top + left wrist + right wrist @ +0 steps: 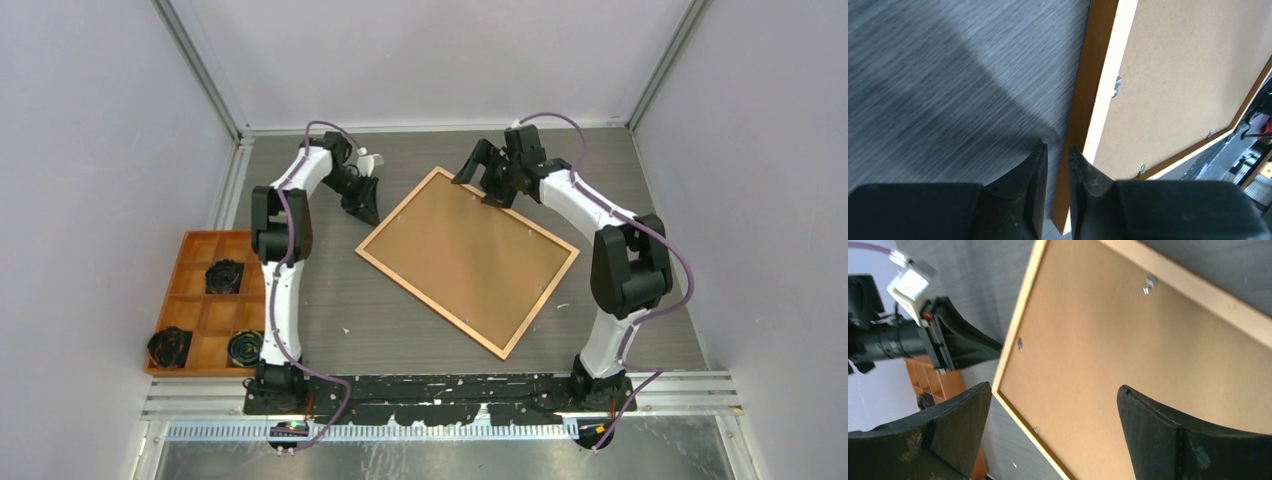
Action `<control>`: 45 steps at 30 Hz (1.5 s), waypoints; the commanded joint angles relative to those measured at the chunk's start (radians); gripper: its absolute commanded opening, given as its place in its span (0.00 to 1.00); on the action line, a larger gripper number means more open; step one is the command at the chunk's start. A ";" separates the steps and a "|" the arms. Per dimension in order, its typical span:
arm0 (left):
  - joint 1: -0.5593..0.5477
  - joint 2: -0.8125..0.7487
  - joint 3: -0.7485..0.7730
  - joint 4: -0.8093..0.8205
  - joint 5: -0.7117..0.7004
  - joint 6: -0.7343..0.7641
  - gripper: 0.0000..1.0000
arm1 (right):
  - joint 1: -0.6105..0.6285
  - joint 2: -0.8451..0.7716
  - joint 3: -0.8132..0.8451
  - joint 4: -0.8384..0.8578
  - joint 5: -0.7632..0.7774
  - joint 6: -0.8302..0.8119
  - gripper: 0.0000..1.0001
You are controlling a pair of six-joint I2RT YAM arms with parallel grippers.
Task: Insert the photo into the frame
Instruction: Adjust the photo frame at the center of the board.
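Frame (538, 304) lies face down on the table (330, 310), turned diagonally, with its brown backboard (470, 258) facing up. The board sits inside the rails, and small metal tabs (1149, 282) show along its edges. Can't tell if the tabs are turned in to lock it.

The photo shows in no view. It may be under the backboard or somewhere out of shot. The left wrist view has a pale strip (1108, 85) between rail and board, which could be the rail's inner lip or a paper edge. Can't say which.

Progress, as a judgement: the frame looks closed up, so either the photo is in and this is the finishing stage, or the back has not yet been opened. The pictures don't decide it. Whatever remains is at the back of the frame, meaning the tabs, the board, or flipping it over.

Left gripper (365, 208) is low at the frame's left corner with its jaws nearly together, only a thin slot between them. In its wrist view the rail end lines up with that slot (1057, 147). Pinching the rail or just above it: cannot tell.

Right gripper (485, 180) hangs over the far corner with its jaws spread wide and holding nothing, the board visible between them (1054, 387).

Orange tray (205, 300) with black items sits well to the left and isn't involved.
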 commanded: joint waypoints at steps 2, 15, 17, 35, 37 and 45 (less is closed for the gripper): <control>-0.002 -0.051 -0.046 0.017 0.050 0.012 0.19 | 0.007 -0.102 -0.135 0.075 -0.047 0.034 1.00; -0.106 -0.269 -0.478 -0.040 0.100 0.258 0.14 | 0.111 0.008 -0.149 0.148 -0.172 0.071 0.93; -0.106 -0.297 -0.527 -0.051 0.101 0.282 0.14 | 0.138 0.023 -0.145 0.151 -0.186 0.071 0.93; -0.083 -0.229 -0.462 0.013 0.303 0.118 0.28 | 0.279 0.178 -0.125 0.316 -0.205 0.187 0.76; -0.087 -0.210 -0.460 0.022 0.301 0.110 0.26 | 0.280 0.185 -0.123 0.321 -0.205 0.190 0.76; -0.089 -0.186 -0.471 0.049 0.264 0.101 0.18 | 0.281 0.211 -0.118 0.345 -0.215 0.208 0.70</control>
